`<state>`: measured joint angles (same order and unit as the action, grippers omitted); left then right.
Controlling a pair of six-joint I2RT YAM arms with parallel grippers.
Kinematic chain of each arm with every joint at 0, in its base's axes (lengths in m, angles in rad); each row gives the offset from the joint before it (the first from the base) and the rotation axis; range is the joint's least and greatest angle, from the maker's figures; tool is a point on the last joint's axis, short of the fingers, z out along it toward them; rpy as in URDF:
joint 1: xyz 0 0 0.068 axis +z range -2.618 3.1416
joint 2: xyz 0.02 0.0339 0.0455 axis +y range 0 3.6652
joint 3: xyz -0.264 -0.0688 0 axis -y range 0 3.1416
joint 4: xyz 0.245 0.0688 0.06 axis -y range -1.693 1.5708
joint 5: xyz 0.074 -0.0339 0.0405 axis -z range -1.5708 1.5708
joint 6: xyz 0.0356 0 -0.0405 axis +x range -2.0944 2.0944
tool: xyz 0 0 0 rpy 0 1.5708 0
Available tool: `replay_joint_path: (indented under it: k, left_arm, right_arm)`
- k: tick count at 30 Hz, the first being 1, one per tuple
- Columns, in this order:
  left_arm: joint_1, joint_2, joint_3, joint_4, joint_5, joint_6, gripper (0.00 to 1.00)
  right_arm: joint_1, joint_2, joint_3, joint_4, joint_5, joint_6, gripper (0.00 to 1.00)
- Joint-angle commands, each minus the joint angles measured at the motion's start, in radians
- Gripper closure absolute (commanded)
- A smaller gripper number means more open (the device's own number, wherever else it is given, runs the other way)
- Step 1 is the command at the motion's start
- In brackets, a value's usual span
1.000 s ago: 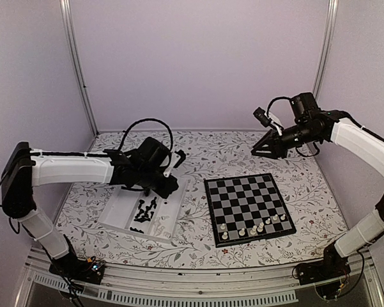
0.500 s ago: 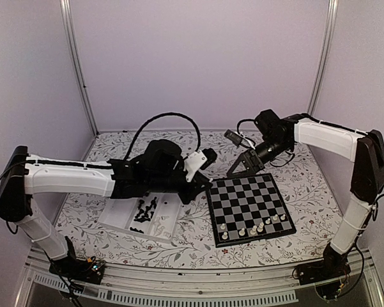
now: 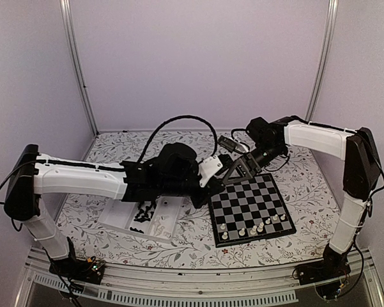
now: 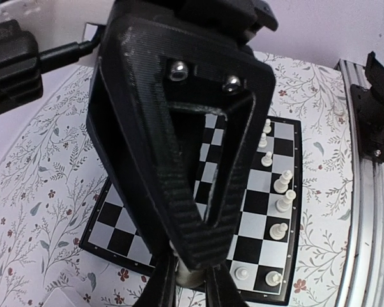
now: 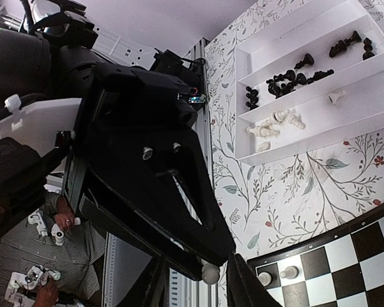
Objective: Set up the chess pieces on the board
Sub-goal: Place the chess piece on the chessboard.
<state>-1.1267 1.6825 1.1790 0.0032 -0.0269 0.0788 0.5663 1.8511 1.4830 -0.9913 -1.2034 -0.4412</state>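
My left gripper [image 3: 215, 174] [image 4: 190, 283] is shut on a small white chess piece [image 4: 190, 276] and holds it in the air over the board's [image 3: 250, 206] far left corner. My right gripper [image 3: 231, 174] [image 5: 199, 286] meets it tip to tip. Its fingers stand apart on either side of the piece [image 5: 209, 274], open. Several white pieces [image 3: 254, 228] stand along the board's near edge, and they also show in the left wrist view [image 4: 278, 192]. Black pieces [image 3: 145, 208] and a few white ones [image 5: 275, 121] lie in the clear tray [image 3: 121, 214].
The tray [image 5: 307, 38] lies left of the board on the floral tablecloth. An aluminium rail [image 3: 198, 281] runs along the near table edge. Purple walls close in the back and sides. Cables loop above both wrists.
My left gripper left the tray and swung right to the board's far left corner. My right gripper came down and left from the far right to meet it.
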Motion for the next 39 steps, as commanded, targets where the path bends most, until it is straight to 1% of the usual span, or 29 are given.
replay_joint_path:
  k: [1,4,7,8,10,13,14,15,16,17,18,20,21,23,24,25,26,27,28,29,31,32,33,34,35,36,37,38,39]
  left_arm:
    - [-0.015,0.023,0.033,0.012,-0.044,0.015,1.00]
    - [-0.015,0.032,0.041,0.012,-0.056,0.015,1.00]
    - [-0.015,0.041,0.050,0.012,-0.060,0.016,1.00]
    - [-0.015,0.046,0.053,0.012,-0.064,0.016,1.00]
    - [-0.016,0.051,0.060,0.008,-0.084,0.014,0.95]
    - [-0.016,0.053,0.063,0.000,-0.153,0.005,0.84]
    - [-0.021,0.047,0.059,0.000,-0.194,0.002,0.82]
    - [-0.026,0.032,0.048,0.000,-0.271,0.001,0.78]
    - [-0.037,0.010,0.016,0.007,-0.354,0.012,0.72]
    - [-0.042,-0.017,-0.020,0.052,-0.433,0.032,0.61]
    - [-0.044,-0.047,-0.057,0.094,-0.506,0.046,0.48]
    - [-0.044,-0.092,-0.119,0.171,-0.638,0.075,0.15]
    - [-0.044,-0.104,-0.141,0.209,-0.692,0.094,0.02]
    - [-0.043,-0.107,-0.157,0.257,-0.818,0.095,0.01]
    - [-0.040,-0.101,-0.153,0.262,-0.894,0.067,0.00]
    - [-0.034,-0.092,-0.139,0.233,-0.940,-0.013,0.01]
    - [-0.023,-0.090,-0.110,0.134,-0.893,-0.105,0.01]
    - [-0.008,-0.097,-0.081,0.041,-0.798,-0.166,0.01]
    - [0.009,-0.111,-0.069,0.005,-0.698,-0.221,0.01]
    - [0.022,-0.131,-0.076,0.001,-0.622,-0.249,0.01]
    - [0.032,-0.164,-0.119,0.076,-0.511,-0.215,0.01]
    - [0.035,-0.163,-0.115,0.086,-0.485,-0.200,0.01]
    - [0.039,-0.147,-0.082,0.045,-0.527,-0.222,0.01]
    - [0.040,-0.127,-0.047,-0.012,-0.624,-0.264,0.01]
    - [0.041,-0.114,-0.022,-0.050,-0.670,-0.289,0.01]
    - [0.042,-0.113,-0.020,-0.047,-0.695,-0.303,0.01]
    - [0.049,-0.123,-0.037,-0.025,-0.671,-0.306,0.01]
    - [0.062,-0.139,-0.067,0.039,-0.617,-0.304,0.01]
    - [0.078,-0.151,-0.088,0.051,-0.578,-0.349,0.01]
  right_arm:
    - [0.007,0.011,0.013,-0.050,-0.053,-0.064,0.70]
    - [0.008,0.010,0.006,-0.048,-0.046,-0.067,0.76]
    - [0.007,0.010,0.004,-0.036,-0.037,-0.065,0.87]
    - [0.007,0.010,0.005,-0.031,-0.033,-0.062,0.92]
    - [0.007,0.010,0.005,-0.016,-0.013,-0.054,0.97]
    - [0.008,0.006,0.007,0.007,0.052,-0.035,1.00]
    - [0.007,-0.004,0.005,0.020,0.088,-0.025,1.00]
    - [0.007,-0.013,0.002,0.034,0.128,-0.019,1.00]
    - [0.006,-0.029,-0.005,0.050,0.171,-0.012,1.00]
    - [0.007,-0.044,-0.012,0.066,0.221,-0.006,1.00]
    - [0.006,-0.071,-0.025,0.084,0.269,0.002,1.00]
    - [0.006,-0.115,-0.055,0.126,0.375,0.002,1.00]
    - [0.006,-0.147,-0.074,0.139,0.425,0.000,1.00]
    - [0.006,-0.190,-0.118,0.164,0.519,-0.011,1.00]
    - [0.006,-0.207,-0.142,0.175,0.566,-0.019,1.00]
    - [0.007,-0.237,-0.169,0.185,0.611,-0.034,1.00]
    - [0.006,-0.262,-0.200,0.198,0.669,-0.043,1.00]
    - [0.006,-0.281,-0.231,0.214,0.714,-0.056,1.00]
    - [0.006,-0.315,-0.265,0.225,0.755,-0.070,1.00]
    - [0.005,-0.334,-0.310,0.237,0.790,-0.080,1.00]
    - [0.007,-0.391,-0.380,0.259,0.856,-0.111,1.00]
    - [0.007,-0.408,-0.412,0.271,0.886,-0.119,1.00]
    - [0.007,-0.429,-0.441,0.282,0.909,-0.130,1.00]
    - [0.007,-0.443,-0.467,0.289,0.929,-0.138,1.00]
    - [0.008,-0.462,-0.488,0.299,0.947,-0.151,1.00]
    - [0.008,-0.474,-0.507,0.305,0.961,-0.157,1.00]
    - [0.009,-0.481,-0.523,0.310,0.971,-0.166,1.00]
    - [0.009,-0.489,-0.539,0.316,0.978,-0.176,1.00]
    - [0.010,-0.492,-0.555,0.321,0.981,-0.182,1.00]
